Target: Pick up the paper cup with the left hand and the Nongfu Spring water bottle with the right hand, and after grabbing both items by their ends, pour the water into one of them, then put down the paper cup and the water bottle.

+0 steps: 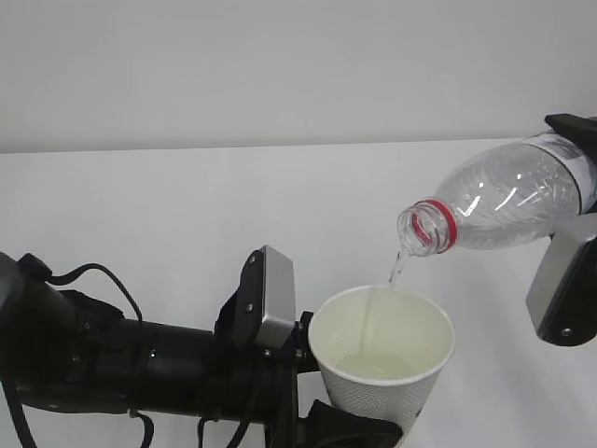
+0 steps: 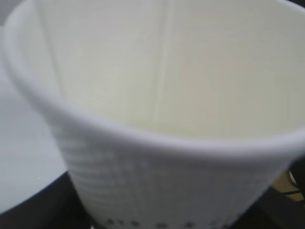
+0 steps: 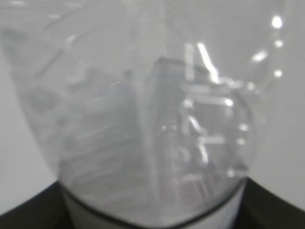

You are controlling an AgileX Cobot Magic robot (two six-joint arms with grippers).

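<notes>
Tabletop: white, plain, nothing resting on it in view.

Left hand: black arm entering from the lower left edge, silver-grey plate on top. Jaws part-way open and clamped around the lower body of the paper cup, held upright above the tabletop's near edge.

Right hand: at the right edge, jaws set wide and gripping the base end of the Nongfu Spring water bottle. Bottle tilted, open mouth lower left, red neck ring visible, just above the cup rim.

Water: thin stream falling from the mouth into the cup; shallow pool at the cup bottom.
</notes>
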